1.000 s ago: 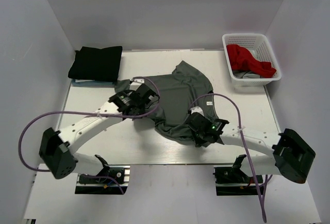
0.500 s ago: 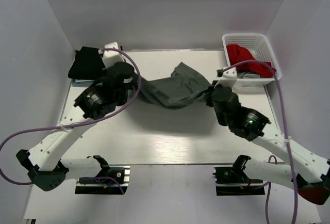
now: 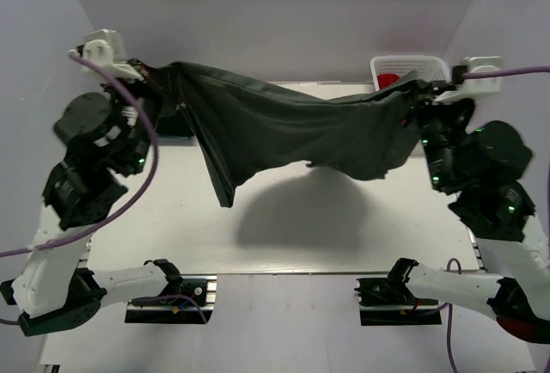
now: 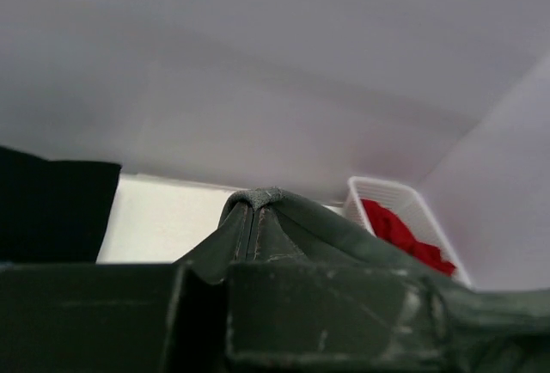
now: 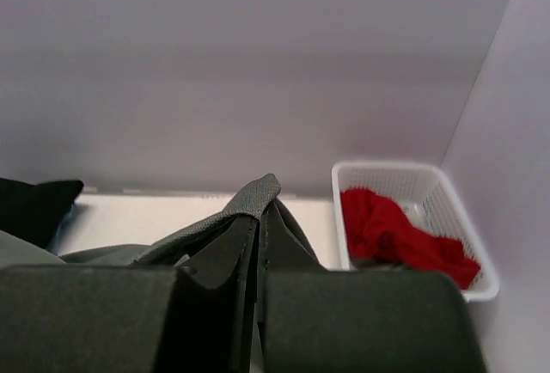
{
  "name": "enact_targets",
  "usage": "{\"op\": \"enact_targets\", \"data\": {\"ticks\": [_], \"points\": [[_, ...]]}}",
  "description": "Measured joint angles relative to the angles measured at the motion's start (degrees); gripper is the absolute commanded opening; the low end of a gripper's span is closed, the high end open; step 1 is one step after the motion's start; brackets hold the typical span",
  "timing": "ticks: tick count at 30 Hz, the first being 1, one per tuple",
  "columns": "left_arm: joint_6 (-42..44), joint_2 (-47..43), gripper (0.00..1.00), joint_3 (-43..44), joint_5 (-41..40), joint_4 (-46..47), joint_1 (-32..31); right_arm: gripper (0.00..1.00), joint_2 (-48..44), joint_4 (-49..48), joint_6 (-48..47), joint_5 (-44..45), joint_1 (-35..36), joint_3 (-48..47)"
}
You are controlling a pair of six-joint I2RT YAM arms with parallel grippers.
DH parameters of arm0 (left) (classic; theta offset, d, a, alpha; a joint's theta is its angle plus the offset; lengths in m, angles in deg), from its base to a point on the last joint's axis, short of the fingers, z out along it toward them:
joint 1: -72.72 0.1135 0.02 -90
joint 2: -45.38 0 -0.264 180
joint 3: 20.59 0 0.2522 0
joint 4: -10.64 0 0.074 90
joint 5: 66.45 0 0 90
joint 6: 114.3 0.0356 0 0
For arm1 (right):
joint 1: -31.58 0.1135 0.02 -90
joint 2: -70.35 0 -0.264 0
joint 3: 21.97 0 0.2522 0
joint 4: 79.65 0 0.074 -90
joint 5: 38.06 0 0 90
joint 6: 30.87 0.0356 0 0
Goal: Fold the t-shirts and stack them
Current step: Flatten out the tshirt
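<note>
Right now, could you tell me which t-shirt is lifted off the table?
The dark grey t-shirt: it alone hangs stretched in mid-air; the black t-shirt lies at the far left, and the red t-shirt sits in the white basket.

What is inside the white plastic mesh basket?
A crumpled red cloth t-shirt lies in the white plastic mesh basket; a grey cloth beneath it is partly visible.

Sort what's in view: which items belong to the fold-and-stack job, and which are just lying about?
Job:
- dark grey t-shirt, held up between left end effector and right end effector
- black t-shirt, on the table
- red t-shirt, in the basket

Lying about:
- white mesh basket
- table
</note>
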Motion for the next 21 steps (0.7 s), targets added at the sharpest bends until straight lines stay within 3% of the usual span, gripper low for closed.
{"op": "enact_targets", "data": {"ticks": [5, 10, 15, 21], "points": [[1.2, -4.9, 0.00, 2.2, 7.8, -1.8, 0.0, 0.00, -1.5, 3.1, -4.1, -6.4, 0.0, -8.8], [1.1, -10.5, 0.00, 2.4, 19.1, -3.8, 0.0, 0.00, -4.8, 10.5, -5.4, -21.6, 0.0, -16.5], [0.0, -14.7, 0.00, 2.8, 29.5, -4.8, 0.0, 0.00, -9.0, 15.3, -5.8, -35.7, 0.0, -20.4], [-1.7, -16.8, 0.00, 2.8, 36.1, -5.2, 0.0, 0.00, -10.5, 18.1, -5.7, -43.9, -0.2, -21.6]]}}
